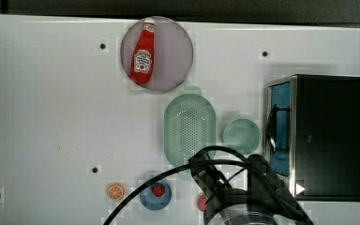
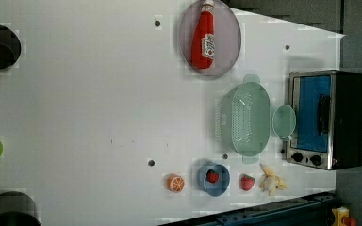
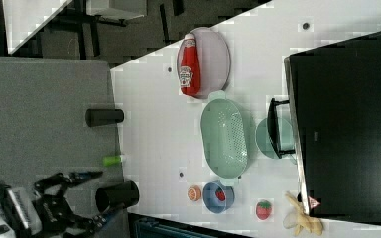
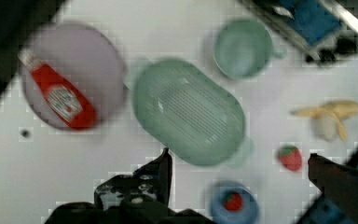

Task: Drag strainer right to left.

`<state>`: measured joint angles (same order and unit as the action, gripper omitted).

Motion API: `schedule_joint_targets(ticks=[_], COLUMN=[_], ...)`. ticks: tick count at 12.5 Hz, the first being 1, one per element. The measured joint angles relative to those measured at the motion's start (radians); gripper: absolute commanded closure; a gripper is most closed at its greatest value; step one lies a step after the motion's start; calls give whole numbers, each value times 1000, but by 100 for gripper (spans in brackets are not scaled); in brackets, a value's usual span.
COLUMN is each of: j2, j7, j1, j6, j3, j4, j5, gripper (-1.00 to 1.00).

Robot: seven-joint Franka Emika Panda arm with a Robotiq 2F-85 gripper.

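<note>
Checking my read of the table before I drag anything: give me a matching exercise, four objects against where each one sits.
Things:
1. ketchup bottle
2. strainer
3. cup
4. strawberry

Places:
A. in the blue bowl
B. between the strainer and the toaster oven
C. lying on the grey plate
D. between the plate and the blue bowl

Pairs: 1-C, 2-D, 3-B, 4-A

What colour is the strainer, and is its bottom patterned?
The strainer is pale sage green, its bottom dotted with rows of small holes; clearest in the left view.
</note>
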<state>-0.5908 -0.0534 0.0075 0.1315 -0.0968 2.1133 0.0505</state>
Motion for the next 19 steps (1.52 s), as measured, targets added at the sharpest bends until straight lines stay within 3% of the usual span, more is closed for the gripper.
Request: schedule_joint_targets(ticks=[4,9,11,19], j2=[211,565,635,882], j7=[-9,-216,-309,-605], j1=[7,20,13,13], j6=[121,294,425,899], j3=[5,39,61,55], j4=[-8,113,189,252], j5=[-4,-6,-2,11], gripper=[-100,-100,-100,-100])
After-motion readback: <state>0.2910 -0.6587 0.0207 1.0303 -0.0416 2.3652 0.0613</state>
